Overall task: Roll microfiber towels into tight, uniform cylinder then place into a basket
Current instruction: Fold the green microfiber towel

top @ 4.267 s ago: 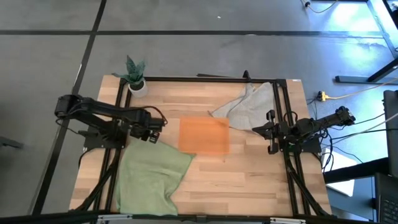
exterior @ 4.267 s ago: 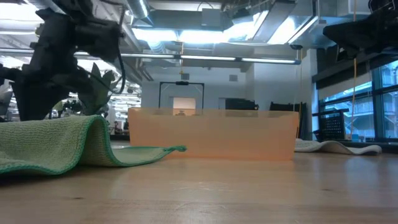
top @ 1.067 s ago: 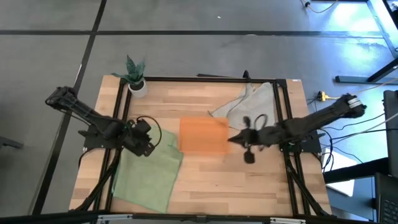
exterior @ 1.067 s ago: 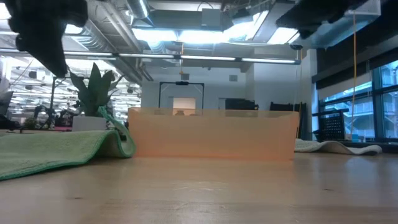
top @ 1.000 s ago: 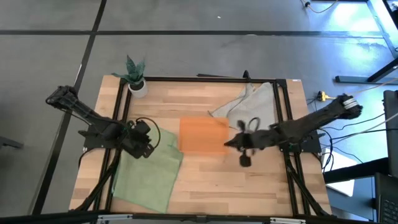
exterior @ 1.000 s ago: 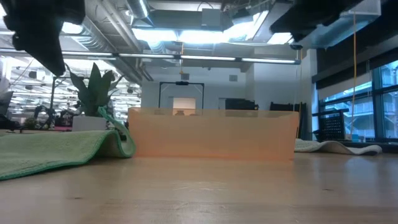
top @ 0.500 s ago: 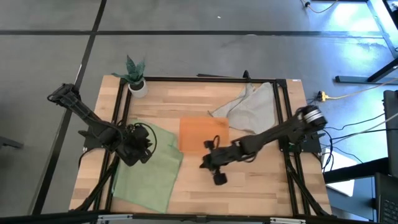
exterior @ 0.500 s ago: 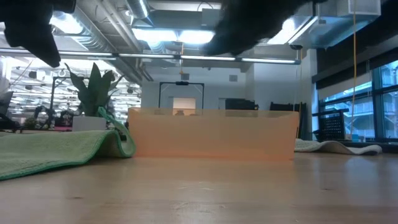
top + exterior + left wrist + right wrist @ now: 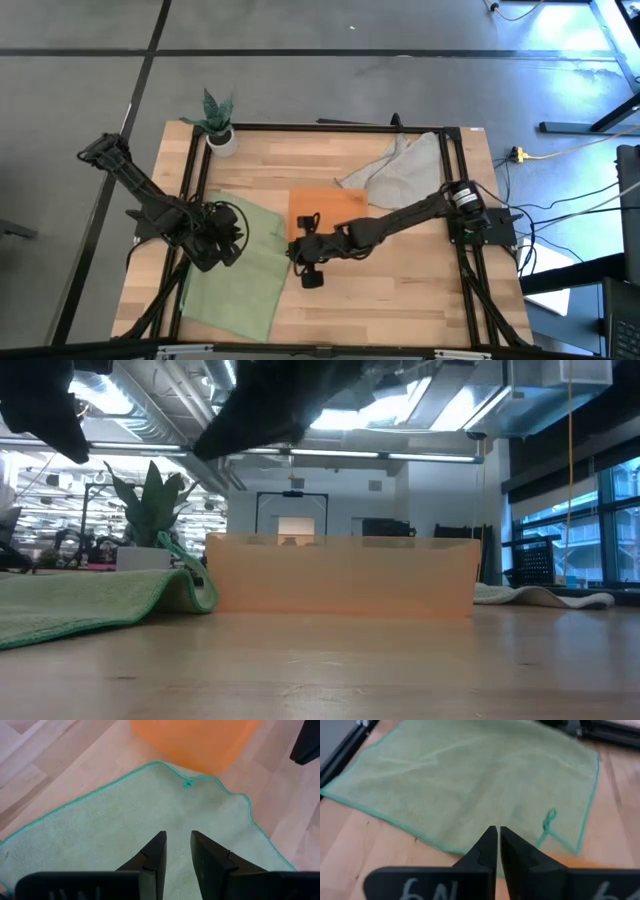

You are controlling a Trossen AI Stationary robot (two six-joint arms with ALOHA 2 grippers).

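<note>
A green towel (image 9: 245, 280) lies spread flat on the table's near left part; it also shows in the low view (image 9: 90, 600). The orange basket (image 9: 330, 205) stands at mid table, beside the towel's right corner. My left gripper (image 9: 236, 233) hovers over the towel's far part, fingers a narrow gap apart (image 9: 178, 840), touching nothing. My right arm reaches across the basket; my right gripper (image 9: 296, 250) is shut (image 9: 498, 832) and hovers over the towel's right edge, near its small hanging loop (image 9: 549, 817).
A grey towel (image 9: 400, 170) lies crumpled at the far right, behind the basket. A small white plant pot (image 9: 220, 135) stands at the far left corner. Black frame rails run along the table's left, right and far sides. Bare wood lies at the near right.
My right gripper has swept from the basket's right side toward the table's left, passing over the basket's near edge to the green towel's right edge. My left gripper has shifted a little toward the near edge. The green towel has shifted and lies flatter; the basket has stayed put.
</note>
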